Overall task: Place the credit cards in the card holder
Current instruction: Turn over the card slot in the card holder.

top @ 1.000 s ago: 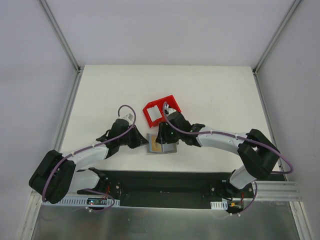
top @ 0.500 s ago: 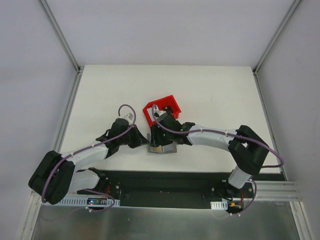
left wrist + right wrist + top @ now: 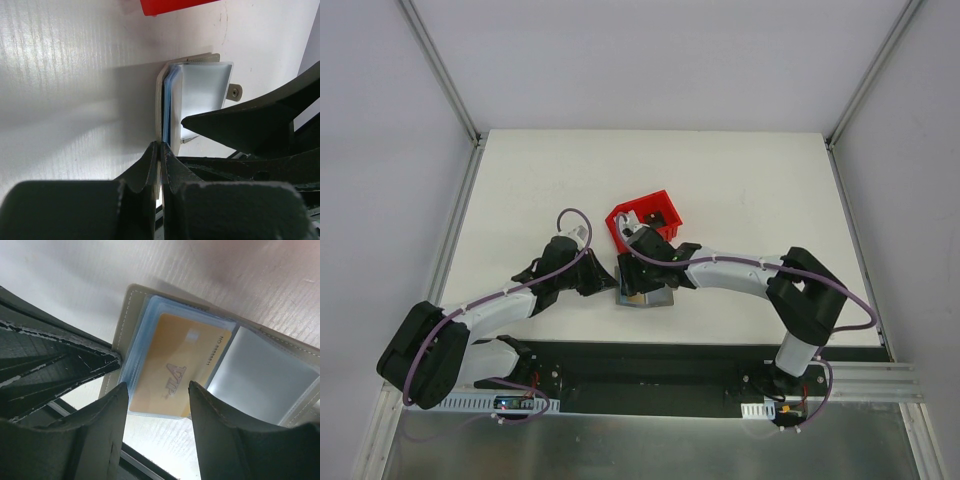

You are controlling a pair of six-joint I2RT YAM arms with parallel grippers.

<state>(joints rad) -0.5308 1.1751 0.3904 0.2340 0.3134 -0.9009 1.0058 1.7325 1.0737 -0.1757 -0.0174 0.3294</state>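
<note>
The right gripper is open, its 2 fingers on either side of the gold card in the card holder. The left gripper is pinched tight on the holder's edge.

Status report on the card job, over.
Left gripper shut on card holder cover. Right gripper open, straddling gold card in holder. Red bin close beyond holder.

Overhead view far; wrist views close, seemingly sharing card holder.
</note>
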